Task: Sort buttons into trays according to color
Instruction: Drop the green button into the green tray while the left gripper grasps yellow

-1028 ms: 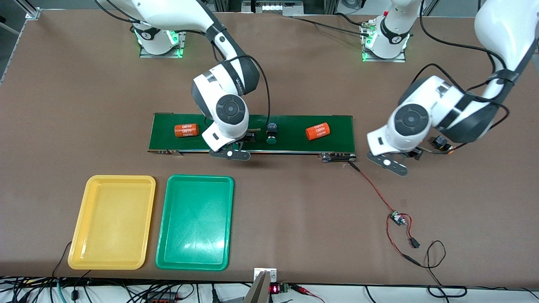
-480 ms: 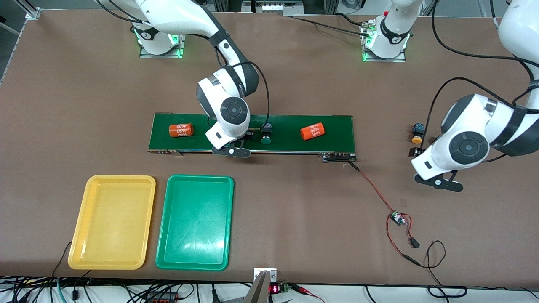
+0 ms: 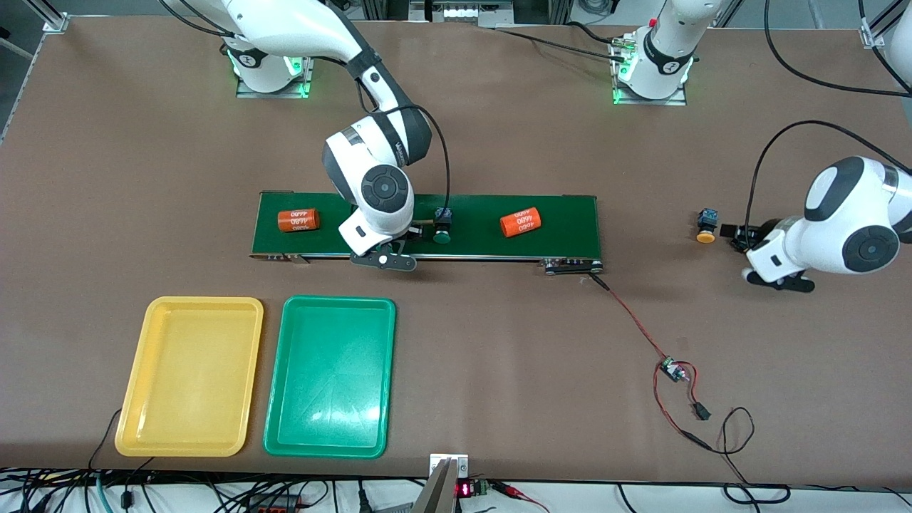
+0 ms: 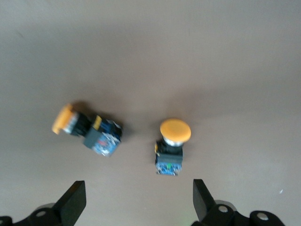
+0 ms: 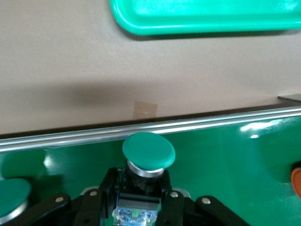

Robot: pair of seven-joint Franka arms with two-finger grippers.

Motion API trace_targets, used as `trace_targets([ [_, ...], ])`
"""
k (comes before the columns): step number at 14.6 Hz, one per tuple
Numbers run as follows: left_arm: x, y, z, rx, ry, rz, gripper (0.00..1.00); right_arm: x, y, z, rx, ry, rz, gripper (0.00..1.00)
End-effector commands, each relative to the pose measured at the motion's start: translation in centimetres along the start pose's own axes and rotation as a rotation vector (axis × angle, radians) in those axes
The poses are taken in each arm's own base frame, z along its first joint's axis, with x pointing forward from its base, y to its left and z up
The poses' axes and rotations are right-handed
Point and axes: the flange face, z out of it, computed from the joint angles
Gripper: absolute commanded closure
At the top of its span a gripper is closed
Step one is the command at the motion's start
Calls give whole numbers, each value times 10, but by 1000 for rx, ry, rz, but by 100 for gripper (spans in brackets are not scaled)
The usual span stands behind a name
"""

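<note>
My right gripper (image 3: 422,229) is low on the belt, shut on the black body of a green-capped button (image 5: 146,153). A second green button (image 3: 442,234) lies just beside it, toward the left arm's end. Near that end my left gripper (image 3: 734,231) hangs open over the bare table, holding nothing. In the left wrist view it (image 4: 138,202) faces two orange-yellow-capped buttons, one (image 4: 87,129) on its side and one (image 4: 171,143) cap-up. The front view shows one orange-yellow button (image 3: 705,226). The yellow tray (image 3: 203,303) and the green tray (image 3: 338,302) sit side by side, nearer the front camera.
The dark-green conveyor belt (image 3: 570,228) carries two orange cylinders (image 3: 298,219) (image 3: 520,221). A red-and-black wire runs from the belt's end to a small circuit board (image 3: 670,368) on the table. The green tray's rim (image 5: 207,21) shows in the right wrist view.
The right gripper closed on the green button. The left arm swung out toward its end of the table, uncovering an orange-yellow button. The cylinders and the free green button drifted toward the right arm's end.
</note>
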Motion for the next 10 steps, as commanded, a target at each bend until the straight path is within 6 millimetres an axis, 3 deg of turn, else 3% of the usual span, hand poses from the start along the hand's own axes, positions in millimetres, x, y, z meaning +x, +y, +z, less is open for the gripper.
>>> trace_targets([
  [1, -3, 29, 13, -30, -18, 35, 0, 17, 14, -36, 41, 45, 39, 95],
  [4, 7, 36, -8, -24, 16, 14, 0, 57, 51, -65, 55, 112, 96, 95],
  [7, 8, 35, -22, -19, 28, 4, 0, 99, 91, -63, 49, 133, 76, 95],
  [10, 12, 47, -15, -18, 23, 20, 0, 145, 135, -46, 40, 146, 0, 97],
])
